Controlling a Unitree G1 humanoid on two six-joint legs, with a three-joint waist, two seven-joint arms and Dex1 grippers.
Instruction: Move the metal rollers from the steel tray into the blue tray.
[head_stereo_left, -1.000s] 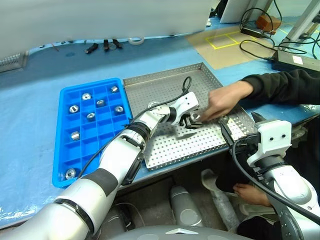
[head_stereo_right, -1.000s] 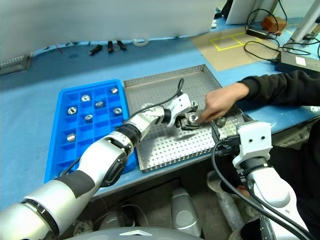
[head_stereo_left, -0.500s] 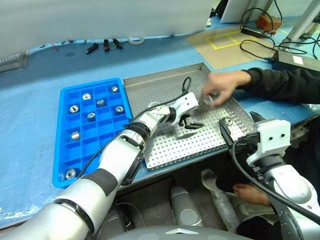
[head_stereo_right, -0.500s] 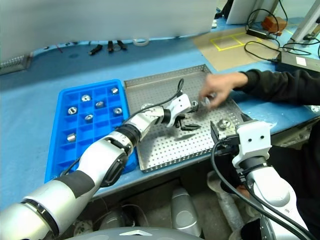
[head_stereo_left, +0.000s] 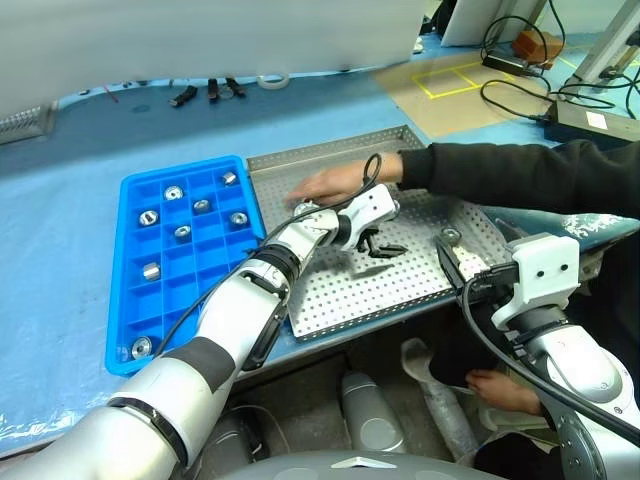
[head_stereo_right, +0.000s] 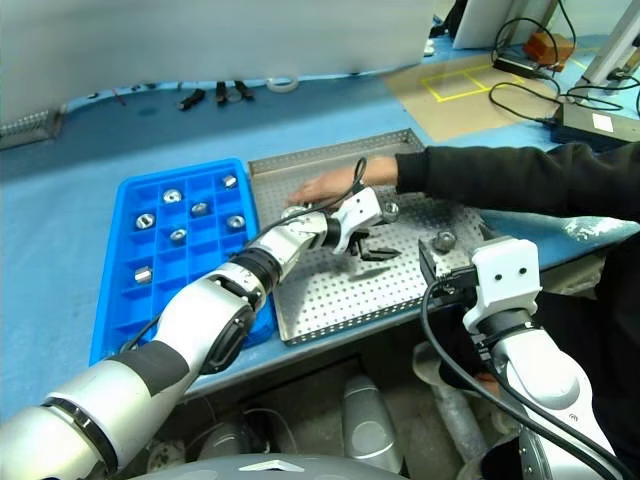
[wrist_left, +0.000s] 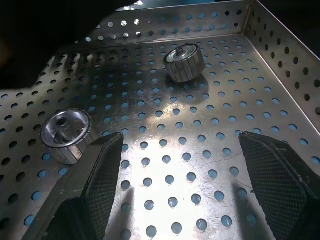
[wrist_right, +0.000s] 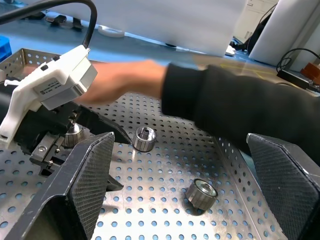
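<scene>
Two metal rollers (wrist_left: 65, 131) lie ahead of my left fingers (wrist_left: 102, 170), spread empty; right fingers (wrist_right: 95, 167) also gape.

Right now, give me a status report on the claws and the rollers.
Both claws open, empty: left claw over steel tray, right claw back. Rollers loose in tray. Person's hand reaching across.

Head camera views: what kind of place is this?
Probably a workshop or lab bench set up for sorting parts. A perforated steel tray and a blue tray with compartments hold metal rollers, and cables with a power box lie behind on the blue-covered table.
</scene>
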